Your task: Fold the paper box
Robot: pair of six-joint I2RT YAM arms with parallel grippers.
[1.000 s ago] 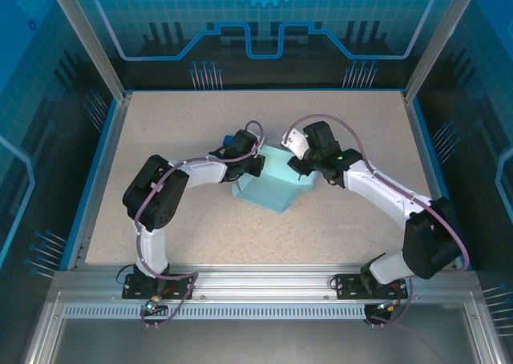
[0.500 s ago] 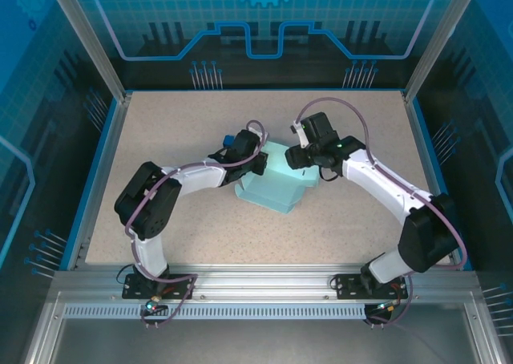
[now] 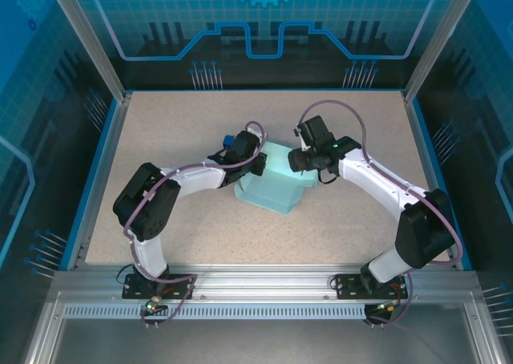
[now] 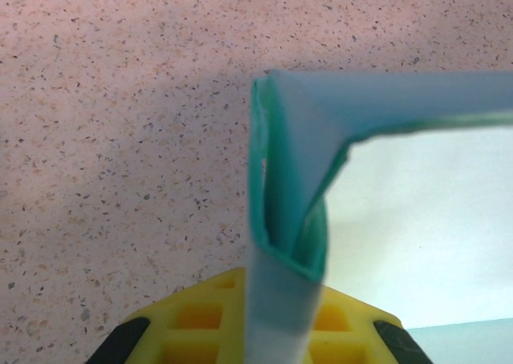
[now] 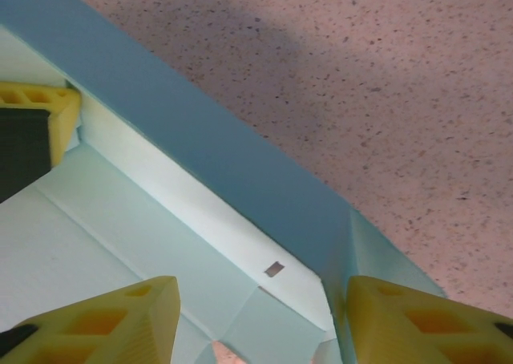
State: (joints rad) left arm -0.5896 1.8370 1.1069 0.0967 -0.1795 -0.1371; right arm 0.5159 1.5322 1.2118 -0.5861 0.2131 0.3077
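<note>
R pincer (image 3: 295,159) farther along 1 paper box (image 3: 276,192), agape; L pincer (image 3: 256,165) tight on it.

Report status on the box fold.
Left gripper shut on a raised flap. Right gripper open, straddling a wall of the paper box. Box partly folded, walls up. Nothing seen blocking.

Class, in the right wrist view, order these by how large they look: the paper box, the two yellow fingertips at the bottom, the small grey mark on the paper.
1. Paper box.
2. The two yellow fingertips, about alike; nearness to the camera enlarges them.
3. Grey mark.
</note>
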